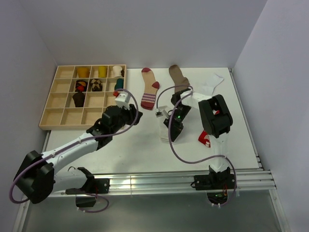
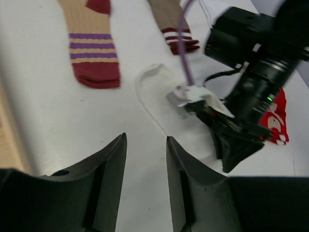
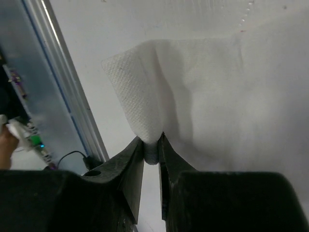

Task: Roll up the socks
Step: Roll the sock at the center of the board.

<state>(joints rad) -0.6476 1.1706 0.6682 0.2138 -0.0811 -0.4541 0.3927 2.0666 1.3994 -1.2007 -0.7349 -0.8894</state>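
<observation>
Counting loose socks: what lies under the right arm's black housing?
A red fabric sock with white marks pokes out beneath it; the right arm covers the rest, so its full shape cannot be seen.

Tan sock [image 1: 150, 94] lies btwn tray [image 1: 53, 116] & brown sock [image 1: 178, 77].

The overhead view is bright and evenly lit by soft, diffuse light, so the white table [image 1: 145, 145] looks nearly washed out and the arms throw only faint, blurry shadows on it. In the left wrist view the left gripper [image 2: 146, 139] is dark, underexposed and soft, and the striped sock [image 2: 91, 53] at the top is slightly blurred. In the right wrist view the white sock [image 3: 140, 96] shows crisp weave at its lifted fold, which casts a soft grey shadow, while the right gripper [image 3: 151, 145] is almost black
</observation>
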